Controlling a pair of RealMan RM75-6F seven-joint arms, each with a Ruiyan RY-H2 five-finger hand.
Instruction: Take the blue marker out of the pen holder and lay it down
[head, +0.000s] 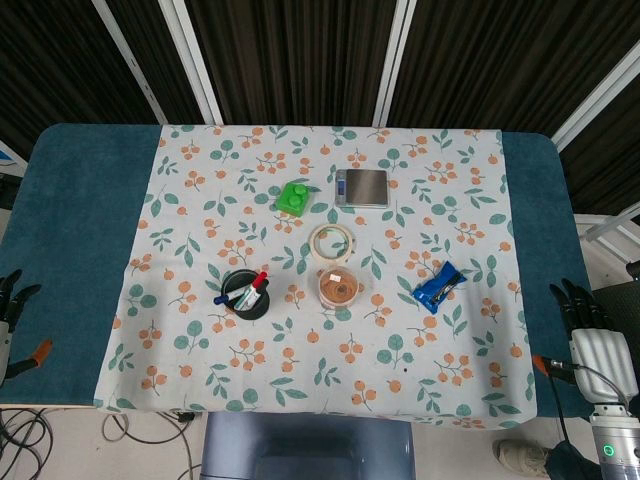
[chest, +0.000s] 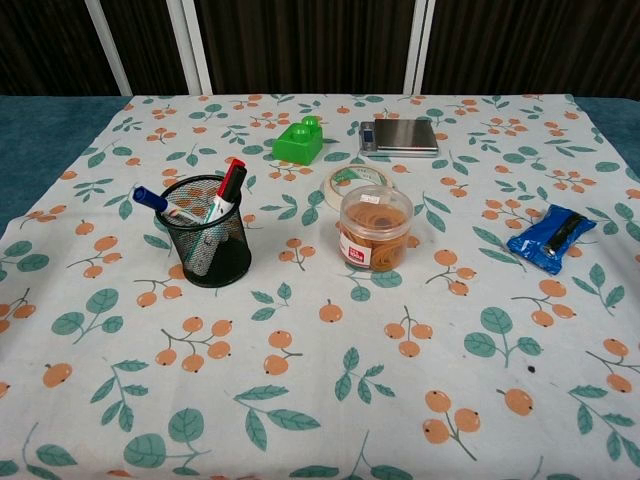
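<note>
**A:** Head view first. What is entered, and where do my hands stand?

**B:** Item one, the mesh pen holder (head: 245, 295), upright on the floral tablecloth (head: 330, 390). Item two, the blue marker (head: 226, 296), in the holder, its capped end leaning out over the rim on the side away from the rubber-band tub (head: 340, 288). Item three, a red-capped marker (head: 258, 283), same holder, tilted toward the tub. My left hand (head: 12, 300) is at the table's edge, well apart from the holder, fingers apart and holding nothing. My right hand (head: 588, 318) is at the opposite edge, past the blue packet (head: 440, 287), fingers likewise spread, nothing in them.

**A:** Other stock, relative to the holder?

**B:** The tub is just beside it; a roll of tape (head: 331, 243) lies beyond the tub, touching or nearly so; a green block (head: 294, 198) and a small digital scale (head: 361, 187) are further back.

**A:** Chest view?

**B:** Pen holder (chest: 207, 233) again, blue marker (chest: 152, 199) poking out over the rim on the side away from the tub (chest: 375, 227), red-capped marker (chest: 229, 190) standing higher beside it. Tape (chest: 350, 182) behind the tub, green block (chest: 299, 141), scale (chest: 400, 137), blue packet (chest: 549, 237). Neither of my hands shows here.

**A:** Progress entry?

**B:** By my reading, nothing done: marker not yet lifted, no hand near it. Left to do: reach, pinch the blue cap end, draw it clear of the red one, lay it flat on bare cloth near the holder.
</note>
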